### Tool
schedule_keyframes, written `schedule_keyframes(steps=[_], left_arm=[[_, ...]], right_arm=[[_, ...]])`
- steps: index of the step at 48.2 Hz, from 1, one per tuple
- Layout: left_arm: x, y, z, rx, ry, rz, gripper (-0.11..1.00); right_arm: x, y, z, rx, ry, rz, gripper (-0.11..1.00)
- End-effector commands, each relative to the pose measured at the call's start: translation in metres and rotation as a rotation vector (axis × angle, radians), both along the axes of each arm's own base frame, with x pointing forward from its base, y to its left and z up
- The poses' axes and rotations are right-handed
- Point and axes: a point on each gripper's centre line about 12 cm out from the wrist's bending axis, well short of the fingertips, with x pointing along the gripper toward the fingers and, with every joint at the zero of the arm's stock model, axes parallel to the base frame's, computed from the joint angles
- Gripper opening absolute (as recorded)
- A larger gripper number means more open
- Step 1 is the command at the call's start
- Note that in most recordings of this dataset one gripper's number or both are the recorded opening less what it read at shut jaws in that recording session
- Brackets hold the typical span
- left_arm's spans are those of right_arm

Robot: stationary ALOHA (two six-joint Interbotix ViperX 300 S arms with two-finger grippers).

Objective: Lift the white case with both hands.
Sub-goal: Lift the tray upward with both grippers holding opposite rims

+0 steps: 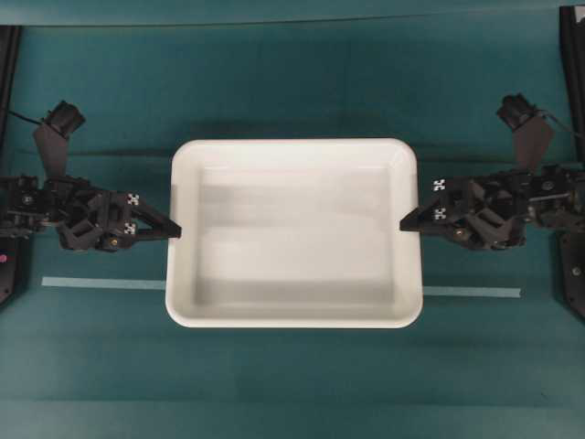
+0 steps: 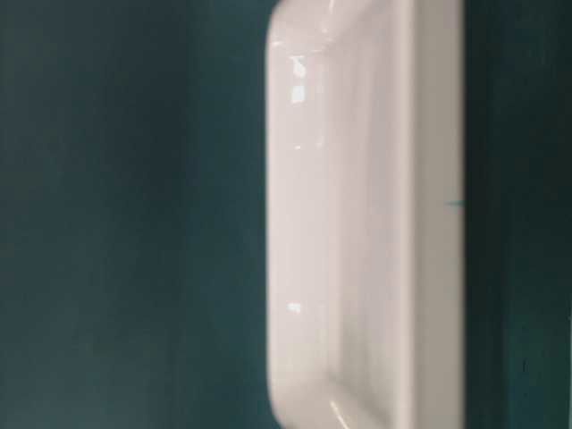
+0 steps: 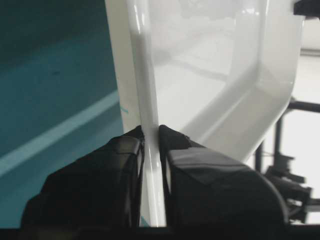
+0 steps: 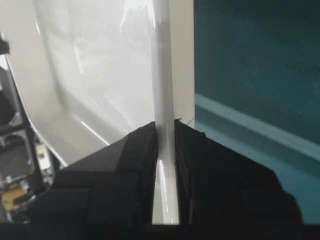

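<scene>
The white case (image 1: 292,233) is held level over the middle of the teal cloth, empty inside. My left gripper (image 1: 175,231) is shut on the case's left rim, about midway along that side. In the left wrist view (image 3: 151,131) the rim (image 3: 145,75) runs straight between the two black fingers. My right gripper (image 1: 404,222) is shut on the right rim. In the right wrist view (image 4: 166,125) the rim (image 4: 161,60) is pinched between the fingers. The table-level view shows the case (image 2: 357,223) side-on. It is clear of the cloth.
A thin pale tape strip (image 1: 101,283) runs across the cloth and passes under the case, coming out at the right (image 1: 475,293). Black frame posts stand at the far left edge (image 1: 7,55) and far right edge (image 1: 574,55).
</scene>
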Motion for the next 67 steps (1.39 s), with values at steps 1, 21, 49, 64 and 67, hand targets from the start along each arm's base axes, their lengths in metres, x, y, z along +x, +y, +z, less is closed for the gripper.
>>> schedule_keyframes(steps=[1, 21, 49, 64, 67], left_arm=[[0.005, 0.0, 0.021, 0.003, -0.043, -0.003, 0.08], [0.008, 0.0, 0.074, 0.003, -0.132, 0.0, 0.06], [0.016, -0.011, 0.12, -0.074, -0.236, -0.011, 0.06], [0.02, -0.011, 0.154, -0.061, -0.28, -0.016, 0.07], [0.02, -0.011, 0.163, -0.059, -0.292, -0.016, 0.06]], right_arm=[[0.006, 0.0, 0.017, -0.003, -0.026, 0.009, 0.11], [0.001, 0.004, 0.058, 0.018, -0.071, 0.035, 0.11], [-0.014, 0.008, 0.13, 0.046, -0.171, 0.055, 0.11], [-0.012, 0.01, 0.161, 0.043, -0.201, 0.073, 0.11], [-0.012, 0.011, 0.167, 0.042, -0.209, 0.079, 0.11]])
